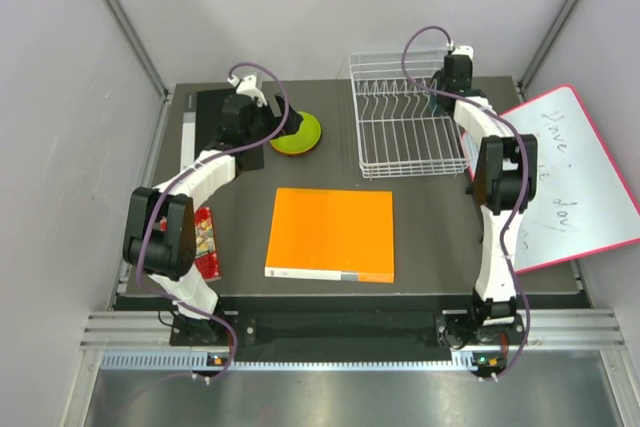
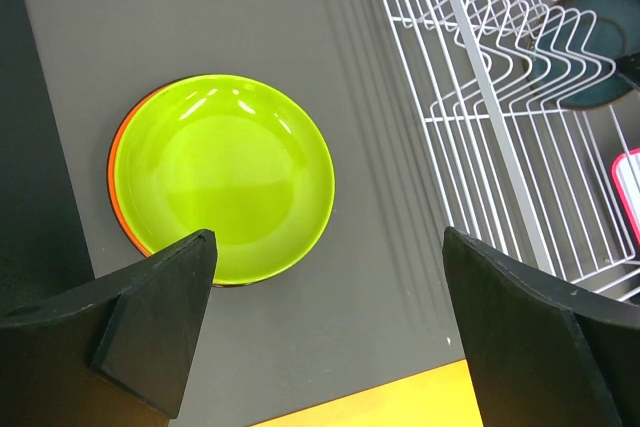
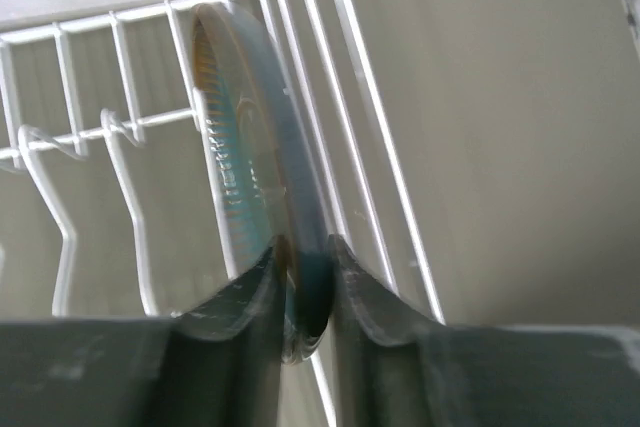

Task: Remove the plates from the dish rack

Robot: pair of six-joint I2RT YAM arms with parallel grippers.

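Observation:
The white wire dish rack [image 1: 410, 119] stands at the back right; it also shows in the left wrist view [image 2: 500, 117] and the right wrist view [image 3: 90, 132]. A dark grey-blue plate [image 3: 245, 147] stands on edge at the rack's far right end [image 2: 590, 47]. My right gripper [image 3: 305, 267] is shut on its rim, reaching into the rack [image 1: 438, 95]. A lime green plate [image 2: 235, 177] [image 1: 297, 133] lies on the table on top of an orange plate [image 2: 120, 162], left of the rack. My left gripper [image 2: 330, 317] is open and empty, hovering beside this stack [image 1: 270, 129].
A big flat orange square [image 1: 332, 234] lies at the table's middle front. A pink-edged whiteboard [image 1: 570, 177] leans at the right. A red patterned item [image 1: 205, 242] lies at the left under my left arm. A black block [image 1: 208, 112] sits at the back left.

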